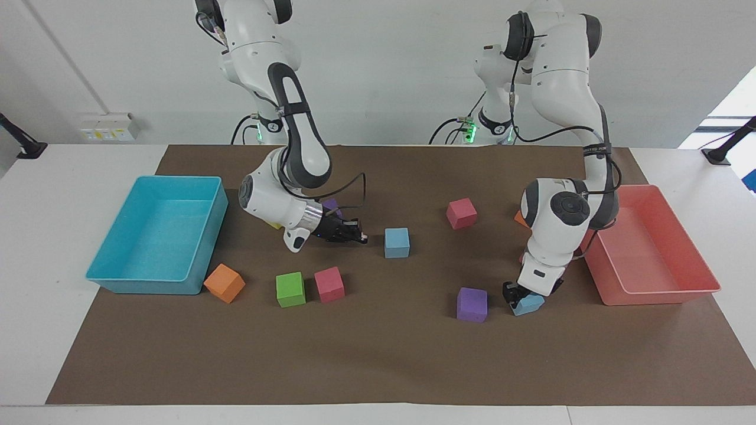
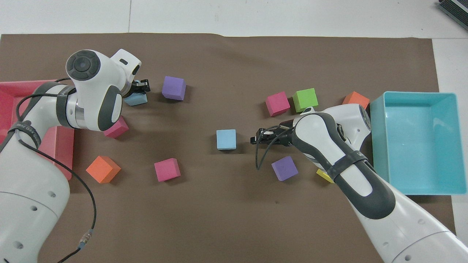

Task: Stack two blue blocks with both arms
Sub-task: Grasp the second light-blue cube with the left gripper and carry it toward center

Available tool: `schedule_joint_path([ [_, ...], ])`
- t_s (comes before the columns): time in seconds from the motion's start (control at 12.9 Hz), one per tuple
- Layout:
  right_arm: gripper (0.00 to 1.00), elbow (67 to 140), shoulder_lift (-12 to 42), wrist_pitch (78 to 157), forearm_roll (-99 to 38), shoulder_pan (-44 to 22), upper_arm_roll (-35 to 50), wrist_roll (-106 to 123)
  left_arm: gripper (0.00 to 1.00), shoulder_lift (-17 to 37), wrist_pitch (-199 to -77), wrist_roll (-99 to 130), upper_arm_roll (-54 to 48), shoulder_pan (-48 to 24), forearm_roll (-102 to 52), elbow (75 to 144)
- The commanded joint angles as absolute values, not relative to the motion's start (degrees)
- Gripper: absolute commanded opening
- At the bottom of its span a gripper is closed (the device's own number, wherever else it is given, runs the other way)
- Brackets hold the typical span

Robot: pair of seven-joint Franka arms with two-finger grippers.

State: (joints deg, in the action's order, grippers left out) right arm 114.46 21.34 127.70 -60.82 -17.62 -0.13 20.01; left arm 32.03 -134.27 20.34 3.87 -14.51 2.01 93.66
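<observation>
One blue block (image 1: 397, 242) rests on the brown mat mid-table, also seen in the overhead view (image 2: 226, 139). My right gripper (image 1: 358, 238) is low and slants down beside it, toward the right arm's end, a short gap away, pointing at it (image 2: 256, 139). The second blue block (image 1: 530, 303) sits next to a purple cube (image 1: 472, 304) near the red tray. My left gripper (image 1: 518, 294) points down with its fingers around this block (image 2: 136, 99), which is low at the mat and partly hidden by the hand.
A turquoise tray (image 1: 147, 287) stands at the right arm's end and a red tray (image 1: 655, 295) at the left arm's end. Orange (image 1: 224, 283), green (image 1: 290, 289) and pink (image 1: 329, 284) cubes lie in a row. Another pink cube (image 1: 461, 213) lies nearer the robots.
</observation>
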Motion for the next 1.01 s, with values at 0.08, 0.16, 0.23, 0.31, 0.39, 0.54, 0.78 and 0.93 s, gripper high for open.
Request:
schedule_joint_path([
  [0.08,0.0,114.3,21.6,128.8,-63.3,-17.6,0.1,21.8,0.0,27.1,-131.8,21.2,3.9,-14.7,3.3,94.9],
  [0.16,0.0,114.3,21.6,128.8,-63.3,-17.6,0.1,21.8,0.0,25.7,-129.5,21.3,4.0,-15.3,3.4,94.9],
  [0.23,0.0,114.3,21.6,128.8,-63.3,-17.6,0.1,21.8,0.0,23.7,-127.6,21.0,3.8,-15.4,3.4,94.7],
  [0.31,0.0,114.3,21.6,128.8,-63.3,-17.6,0.1,21.8,0.0,22.3,-126.1,21.1,3.3,-15.5,3.4,94.5],
  [0.39,0.0,114.3,21.6,128.8,-63.3,-17.6,0.1,21.8,0.0,21.7,-125.3,21.3,3.3,-16.6,3.4,94.1],
  [0.54,0.0,114.3,21.6,128.8,-63.3,-18.4,0.1,21.7,0.0,21.2,-125.1,21.4,3.3,-20.6,3.3,93.9],
  [0.78,0.0,114.3,21.6,129.3,-63.2,-18.5,0.0,21.5,0.0,20.7,-123.9,22.0,3.3,-26.3,2.8,93.6],
  [0.93,0.0,114.3,21.6,129.2,-63.2,-18.5,0.1,21.6,0.0,20.7,-123.8,25.1,3.1,-30.3,2.6,93.5],
])
